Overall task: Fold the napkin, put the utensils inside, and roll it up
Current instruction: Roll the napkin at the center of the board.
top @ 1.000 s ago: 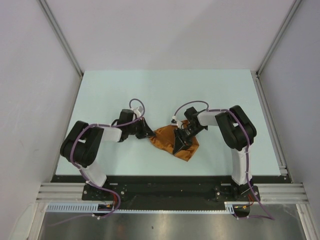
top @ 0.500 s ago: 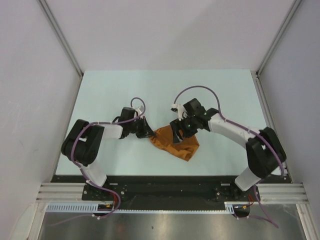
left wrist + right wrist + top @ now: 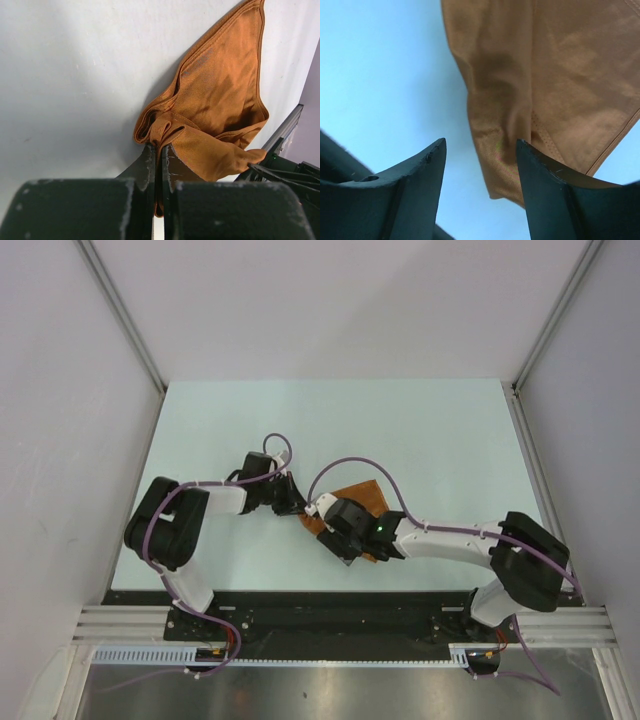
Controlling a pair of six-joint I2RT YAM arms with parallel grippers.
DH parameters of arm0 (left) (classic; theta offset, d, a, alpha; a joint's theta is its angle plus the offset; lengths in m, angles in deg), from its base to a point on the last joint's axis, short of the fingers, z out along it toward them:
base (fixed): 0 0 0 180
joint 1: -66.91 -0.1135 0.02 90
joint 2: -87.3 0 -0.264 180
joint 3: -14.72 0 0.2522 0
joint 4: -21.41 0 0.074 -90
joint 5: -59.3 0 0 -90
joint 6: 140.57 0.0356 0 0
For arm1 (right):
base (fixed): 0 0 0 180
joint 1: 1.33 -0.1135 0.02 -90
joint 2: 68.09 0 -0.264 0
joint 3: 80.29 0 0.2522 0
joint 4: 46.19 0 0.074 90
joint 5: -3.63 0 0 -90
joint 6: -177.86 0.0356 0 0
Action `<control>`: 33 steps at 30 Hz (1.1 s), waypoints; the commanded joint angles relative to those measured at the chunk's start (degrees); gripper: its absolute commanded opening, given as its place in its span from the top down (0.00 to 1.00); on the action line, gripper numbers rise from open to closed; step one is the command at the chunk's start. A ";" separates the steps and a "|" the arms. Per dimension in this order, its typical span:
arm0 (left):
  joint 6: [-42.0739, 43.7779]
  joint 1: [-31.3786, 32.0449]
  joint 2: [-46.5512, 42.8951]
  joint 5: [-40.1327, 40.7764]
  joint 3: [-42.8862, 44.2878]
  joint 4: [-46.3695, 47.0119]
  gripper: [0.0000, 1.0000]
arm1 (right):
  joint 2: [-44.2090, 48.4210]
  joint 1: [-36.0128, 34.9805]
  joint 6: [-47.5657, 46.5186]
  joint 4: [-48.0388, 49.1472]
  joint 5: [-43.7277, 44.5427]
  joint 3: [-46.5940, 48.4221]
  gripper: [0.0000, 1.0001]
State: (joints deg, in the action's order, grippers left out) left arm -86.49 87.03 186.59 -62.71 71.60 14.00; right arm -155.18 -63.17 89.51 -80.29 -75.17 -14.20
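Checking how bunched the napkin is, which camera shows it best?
The left wrist view: the napkin shows its folds and hems plainly, one part pinched in the shut left tool. The top view shows only a patch behind the right arm; the right wrist view, a broad part with a folded flap.

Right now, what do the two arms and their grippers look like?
Both the left arm and right arm have white links with bulky black joints, and a purple cable loops along each. A small green light glows on the right one. The left gripper and right gripper are black with tapered fingers; the left's are scuffed pale.
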 commanded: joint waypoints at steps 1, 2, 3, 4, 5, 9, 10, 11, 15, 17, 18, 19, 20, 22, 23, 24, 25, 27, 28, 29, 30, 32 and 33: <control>2.00 0.27 0.91 0.81 1.53 -1.69 1.00 | -2.81 -0.47 -1.47 4.86 5.67 -0.57 0.39; 1.91 0.27 0.74 0.81 1.62 -1.87 1.00 | -3.17 -0.38 -2.95 5.04 5.59 -0.57 0.40; 2.00 0.27 0.73 0.90 1.71 -1.95 1.00 | -3.61 -0.12 -3.14 5.31 5.06 -0.83 0.41; 2.08 0.27 0.73 0.90 1.80 -2.04 1.00 | -3.88 0.23 -3.41 5.74 4.45 -0.92 0.42; 2.08 0.27 0.65 0.90 1.89 -2.22 1.00 | -4.23 0.84 -3.49 6.18 3.40 -1.01 0.43; 2.17 0.27 0.56 0.90 2.24 -2.48 1.00 | -4.58 3.04 -3.67 7.85 1.11 -2.24 0.44; 2.17 0.27 0.56 0.90 2.24 -2.48 1.00 | -4.58 3.74 -3.67 7.94 0.32 -2.33 0.45; 2.17 0.27 0.56 0.81 2.24 -2.40 1.00 | -4.75 4.71 -3.76 8.21 -1.78 -2.50 0.46; 2.08 0.27 0.56 0.02 2.41 -1.96 1.00 | -5.46 6.47 -3.76 8.30 -6.71 -2.77 0.55; 1.74 0.27 0.47 -0.42 2.59 -1.08 1.00 | -6.16 7.09 -3.50 7.77 -9.51 -2.24 0.58; 1.47 0.27 0.38 -0.77 2.59 -0.64 1.00 | -7.03 7.26 -3.32 6.81 -10.31 -1.80 0.61; 1.38 0.27 0.30 -0.86 2.76 -0.03 1.00 | -7.74 7.35 -2.89 6.28 -10.67 -1.02 0.63; 0.95 0.27 0.21 -0.95 2.85 0.24 1.00 | -8.27 7.35 -2.71 5.75 -12.59 -0.75 0.63; 0.77 0.27 0.21 -0.86 3.64 0.16 1.00 | -9.85 7.09 -1.92 4.70 -12.78 -0.22 0.62; 0.77 0.27 0.21 -0.77 4.08 -0.02 1.00 | -10.12 7.00 -1.91 4.52 -12.44 -0.22 0.62; 0.68 0.27 0.29 -0.77 4.35 -0.20 1.00 | -11.16 6.91 -0.70 4.00 -12.08 -0.04 0.62; 0.76 0.27 0.21 -0.77 4.70 -0.37 0.99 | -11.69 7.00 0.36 3.38 -11.73 0.22 0.63; 0.68 0.18 -0.23 -0.86 4.88 -0.28 0.94 | -12.66 7.00 1.33 1.89 -11.64 1.01 0.68; 0.68 0.01 -0.93 -0.17 5.14 -0.46 0.82 | -13.10 7.35 1.60 1.53 -13.03 1.01 0.70; 0.59 -0.17 -1.37 0.10 5.23 -0.55 0.75 | -13.28 7.87 2.12 0.92 -14.09 1.27 0.75; 0.59 -0.52 -1.98 0.63 5.31 -0.55 0.70 | -13.11 8.14 2.22 0.91 -15.58 1.10 0.76; 0.41 -1.75 -4.35 2.03 5.49 -0.72 0.43 | -12.67 10.42 2.65 1.26 -21.46 0.75 0.78; 0.50 -2.19 -5.23 2.82 5.32 -0.81 0.37 | -12.58 11.56 2.74 1.44 -23.92 0.40 0.79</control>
State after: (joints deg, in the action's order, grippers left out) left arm -86.29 86.66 186.46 -62.07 74.79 12.42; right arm -164.47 -54.23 88.51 -77.25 -86.58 -12.01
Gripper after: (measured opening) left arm 0.530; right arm 0.247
